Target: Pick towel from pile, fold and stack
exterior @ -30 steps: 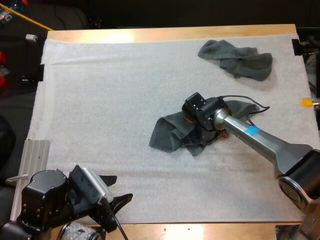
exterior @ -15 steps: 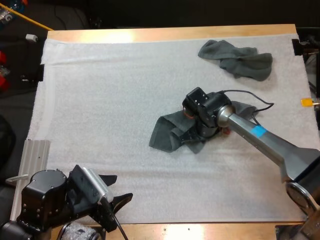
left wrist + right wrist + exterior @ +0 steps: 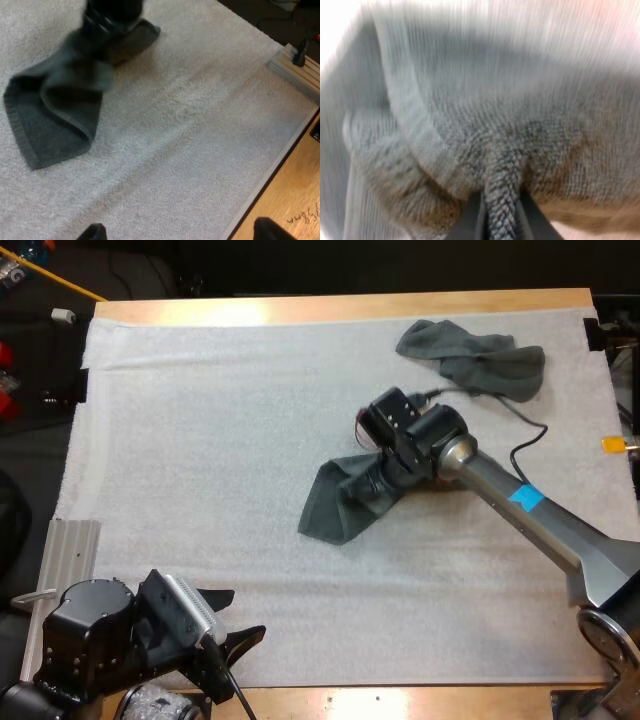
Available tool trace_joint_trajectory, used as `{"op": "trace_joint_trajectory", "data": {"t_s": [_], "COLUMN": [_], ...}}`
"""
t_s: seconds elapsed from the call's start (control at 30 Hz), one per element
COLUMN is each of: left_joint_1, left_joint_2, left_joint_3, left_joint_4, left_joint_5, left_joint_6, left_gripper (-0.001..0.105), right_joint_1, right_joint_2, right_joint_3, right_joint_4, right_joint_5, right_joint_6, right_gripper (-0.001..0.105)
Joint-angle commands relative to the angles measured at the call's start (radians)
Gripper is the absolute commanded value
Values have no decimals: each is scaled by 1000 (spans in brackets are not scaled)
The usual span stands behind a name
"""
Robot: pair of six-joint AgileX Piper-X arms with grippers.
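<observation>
Here, towel (image 3: 335,512) edge in right pincer (image 3: 499,220)

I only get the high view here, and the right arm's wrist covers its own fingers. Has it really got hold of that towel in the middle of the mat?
Observer: Yes. In the right wrist view the right gripper is pinching a ridge of the towel from both sides.
Operator: Is the loose end lying flat?
Observer: No. The left wrist view shows that end doubled over on itself in a rounded fold, resting on the mat.
Operator: And the left gripper?
Observer: The left gripper is open over bare mat near the wooden edge of the table, holding nothing.
</observation>
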Motion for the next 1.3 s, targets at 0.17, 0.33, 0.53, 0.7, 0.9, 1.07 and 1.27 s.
{"op": "trace_joint_trajectory", "data": {"t_s": [0.17,0.33,0.53,0.7,0.9,1.07,1.27], "left_joint_1": [-5,-5,-5,-5,-5,-5,-5], "left_joint_2": [1,1,1,1,1,1,1], "left_joint_3": [-3,-3,-3,-3,-3,-3,-3], "left_joint_4": [-4,-2,-2,-2,-2,16,100], "left_joint_5": [0,0,0,0,0,0,-46], "left_joint_6": [-10,-10,-10,-10,-10,-10,-13], "left_gripper": [58,58,58,58,58,58,58], "right_joint_1": [-29,-30,-30,-28,16,82,114], "right_joint_2": [-12,-12,-12,-10,33,111,211], "right_joint_3": [-135,-189,-187,-184,-179,-179,-179], "right_joint_4": [-113,-78,6,15,16,16,16], "right_joint_5": [101,101,97,-57,-111,-116,-116], "right_joint_6": [26,38,38,44,88,134,220], "right_gripper": [37,90,71,64,63,63,63]}}
